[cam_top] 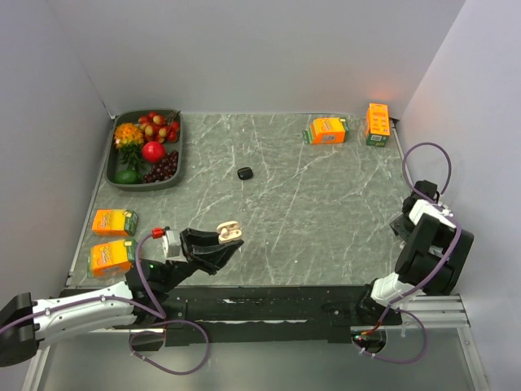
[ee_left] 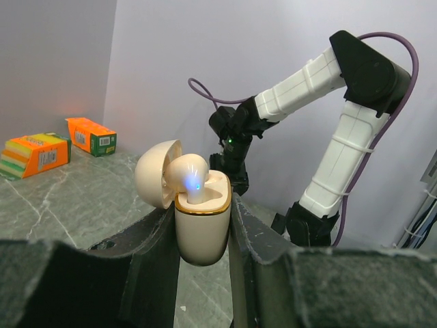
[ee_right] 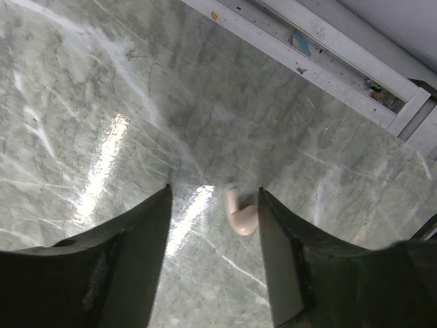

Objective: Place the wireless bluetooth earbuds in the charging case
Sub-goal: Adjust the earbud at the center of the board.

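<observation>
- Firmly clamped on the charging case (ee_left: 203, 240), the left hand (ee_left: 200, 206) holds it upright above the near edge of the table (cam_top: 326, 212), left of the middle. Its two fingers press the case's sides just below the rim.
- One earbud (ee_left: 188, 172) sits in the case with its rounded head standing above the rim and a small blue light glowing on it. The lid (ee_left: 156, 175) is tipped back on its hinge.
- The right hand (ee_right: 214, 195) hovers low by the table's right edge, toward the near right corner. Its jaws are well apart and grip nothing.
- A loose earbud (ee_right: 242, 220) lies on the table between those jaws, close against the inner face of one finger. Whether it touches that finger cannot be told.
- Both buds are pale cream and smooth; the loose one has a bulbous head and a short stem, slightly blurred.
- The case is a glossy cream, egg-like shell with a thin gold band round its mouth.
- The table is polished grey-green stone with white veins and bright reflections, and the fingers are matte black wedges.
- A small black object (cam_top: 244, 173) lies mid-table, too small to identify.
</observation>
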